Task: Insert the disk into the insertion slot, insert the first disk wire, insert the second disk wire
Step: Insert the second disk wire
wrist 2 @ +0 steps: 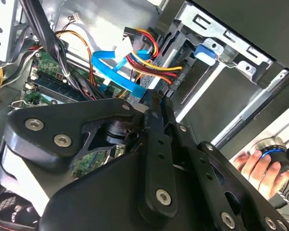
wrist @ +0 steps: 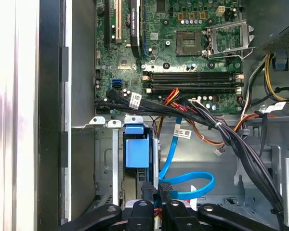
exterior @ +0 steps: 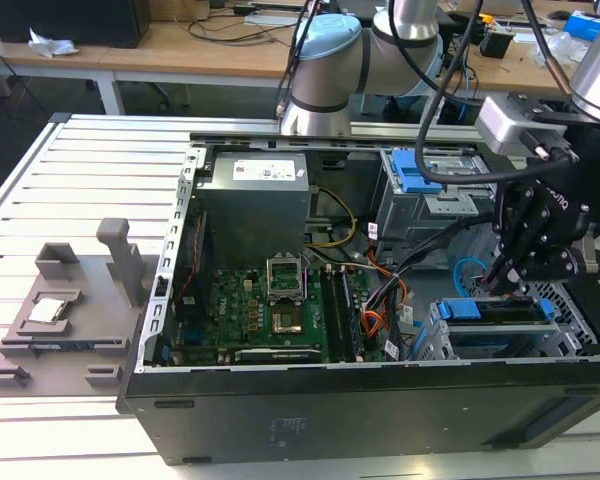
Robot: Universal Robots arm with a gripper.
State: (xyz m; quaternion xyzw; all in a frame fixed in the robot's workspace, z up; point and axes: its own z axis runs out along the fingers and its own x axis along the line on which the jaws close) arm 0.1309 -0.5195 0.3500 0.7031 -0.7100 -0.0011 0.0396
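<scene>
Pale slatted metal counter [exterior: 100,150], open black computer case [exterior: 380,400] lay on its side on it, grey fixture block [exterior: 70,310] sat beside it toward the exterior view's left

The arm [exterior: 380,50] reaches in from the far side of the exterior view, its pale-blue-capped joints up high and its black wrist section dropping steeply at the exterior view's right. The tool [exterior: 513,285] points downward, at the top of the open case. In both wrist views its black fingers [wrist: 164,190] are drawn together, their tips nearly meeting. A person's hand [wrist 2: 260,168] appears in the second wrist view.
</scene>
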